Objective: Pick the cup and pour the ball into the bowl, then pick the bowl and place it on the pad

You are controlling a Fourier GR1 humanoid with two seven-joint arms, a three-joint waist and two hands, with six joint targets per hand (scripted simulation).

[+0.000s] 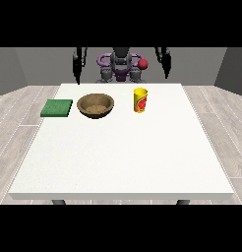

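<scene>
Cup (140,100) pickup has not begun, to judge by how things lie: it stands upright and untouched on the white surface (123,157), its long axis vertical, mouth up. The ball does not sit inside; it can be made out across the table, near the robot's body.

Both hands hang raised at the robot's sides, behind the far edge of the surface and well apart from everything on it. The hand at the view's right (166,70) points downward with its arm; the hand at the view's left (77,74) does the same on the other side. Neither holds anything, but whether their fingers are straight or curled I cannot tell.

The deciding relation is which hand is nearer the cup. It stands right of centre in the view, towards the camera from the hand at the view's right and a little inward of it. That hand looks clearly the closer; the other would have to cross the robot's front and pass over the bowl. A reach forward, down and slightly inward, closing from the side around the upright wall, seems the likely approach.

Further out, the brown bowl (95,105) sits near the cup, on its left in the view, apart from it. Left again, just beside the bowl but not touching, lies the flat green pad (56,108), close to the surface's left edge.
</scene>
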